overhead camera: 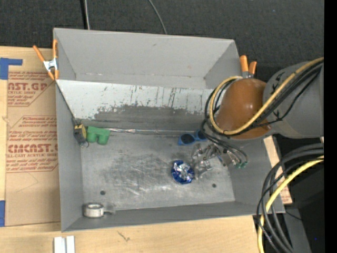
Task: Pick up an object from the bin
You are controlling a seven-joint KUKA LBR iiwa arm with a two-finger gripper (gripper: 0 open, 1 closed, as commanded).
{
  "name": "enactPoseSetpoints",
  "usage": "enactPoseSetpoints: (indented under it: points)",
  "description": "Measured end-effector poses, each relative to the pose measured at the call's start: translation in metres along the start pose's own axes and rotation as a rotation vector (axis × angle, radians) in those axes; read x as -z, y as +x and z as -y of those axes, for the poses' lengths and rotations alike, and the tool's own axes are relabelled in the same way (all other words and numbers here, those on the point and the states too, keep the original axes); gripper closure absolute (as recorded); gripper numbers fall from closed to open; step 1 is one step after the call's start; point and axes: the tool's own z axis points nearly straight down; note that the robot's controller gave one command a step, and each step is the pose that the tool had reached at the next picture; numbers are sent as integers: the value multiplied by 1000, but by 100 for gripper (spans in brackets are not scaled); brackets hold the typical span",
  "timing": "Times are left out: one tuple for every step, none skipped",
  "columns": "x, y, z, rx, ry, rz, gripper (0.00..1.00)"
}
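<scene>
On the bin's (pixel 138 54) floor, right of centre | your claw (pixel 203 161) hangs just beside a crumpled blue-and-white wad (pixel 182 172) | claw's state: cannot tell | wad looks light, soft, slippery; pinch its bunched middle

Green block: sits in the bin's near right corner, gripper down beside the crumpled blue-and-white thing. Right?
One thing is wrong. The green block lies at the left of the bin floor, at the foot of the back wall, not in the near right corner. The camera view shows it. The gripper is indeed down beside the crumpled blue-and-white thing.
</scene>
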Motion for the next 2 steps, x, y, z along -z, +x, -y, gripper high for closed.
enactPoseSetpoints:
  points:
    - [-2, 1, 0, 0, 0, 1, 0]
    - [-1, 43, -32, 200, 6, 16, 0]
